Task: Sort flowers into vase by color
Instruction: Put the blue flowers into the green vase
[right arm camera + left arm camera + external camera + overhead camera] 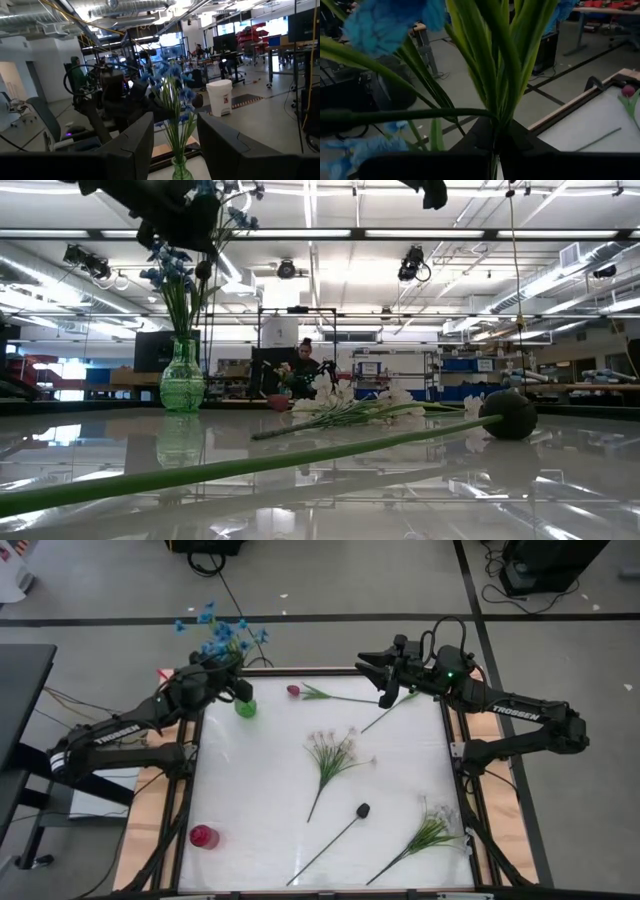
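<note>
Blackish bud on a long green stem (pixel 362 810) lies nearest on the white table (pixel 400 770). Farther back, left pincer (pixel 238 690) clamped on blue-clustered flowers (pixel 222 635) standing in the green glass vase (pixel 245 707). Right pincer (pixel 383 668) half-open, empty, at the table's far edge.

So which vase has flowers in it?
The green vase, at the table's far left edge. Blue flowers stand in it, gripped by the left gripper. The red vase has none.
</note>
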`<state>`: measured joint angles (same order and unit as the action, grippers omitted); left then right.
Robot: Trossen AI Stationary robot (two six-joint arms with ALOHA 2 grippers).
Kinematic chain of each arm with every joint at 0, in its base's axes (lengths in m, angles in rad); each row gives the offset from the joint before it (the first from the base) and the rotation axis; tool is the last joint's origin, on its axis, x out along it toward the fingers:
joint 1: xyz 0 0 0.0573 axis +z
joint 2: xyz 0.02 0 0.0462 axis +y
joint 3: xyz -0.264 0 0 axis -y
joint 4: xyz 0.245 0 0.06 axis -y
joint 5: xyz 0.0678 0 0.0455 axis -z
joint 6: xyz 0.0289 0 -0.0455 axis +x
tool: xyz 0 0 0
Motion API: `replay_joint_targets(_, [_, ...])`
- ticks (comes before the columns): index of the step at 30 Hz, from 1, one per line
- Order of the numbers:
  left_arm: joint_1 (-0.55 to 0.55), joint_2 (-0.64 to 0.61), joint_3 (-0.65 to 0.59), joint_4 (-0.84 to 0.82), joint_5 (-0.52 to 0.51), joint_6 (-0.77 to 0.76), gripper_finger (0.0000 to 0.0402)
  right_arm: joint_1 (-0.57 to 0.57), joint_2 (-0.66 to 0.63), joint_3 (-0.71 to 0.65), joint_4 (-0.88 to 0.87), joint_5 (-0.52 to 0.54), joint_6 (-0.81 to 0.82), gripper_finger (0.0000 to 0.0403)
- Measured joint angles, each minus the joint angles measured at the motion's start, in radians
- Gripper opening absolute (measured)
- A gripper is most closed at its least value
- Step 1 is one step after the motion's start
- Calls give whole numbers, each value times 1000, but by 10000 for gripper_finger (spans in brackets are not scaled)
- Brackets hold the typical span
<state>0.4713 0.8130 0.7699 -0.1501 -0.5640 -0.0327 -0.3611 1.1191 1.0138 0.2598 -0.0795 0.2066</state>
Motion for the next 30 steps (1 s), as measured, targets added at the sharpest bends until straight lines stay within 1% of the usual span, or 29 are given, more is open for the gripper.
replay_joint_targets(7, [3,-35,-74,19,0,-8,18,0,0,0,0,0,0,160])
replay_joint_targets(14, [15,-37,-155,111,0,-25,18,0,0,0,0,0,0,160])
replay_joint_targets(26, [15,-37,-174,93,0,-24,18,0,0,0,0,0,0,160])
replay_joint_targets(30, [15,-37,-174,44,0,13,26,0,0,0,0,0,0,160])
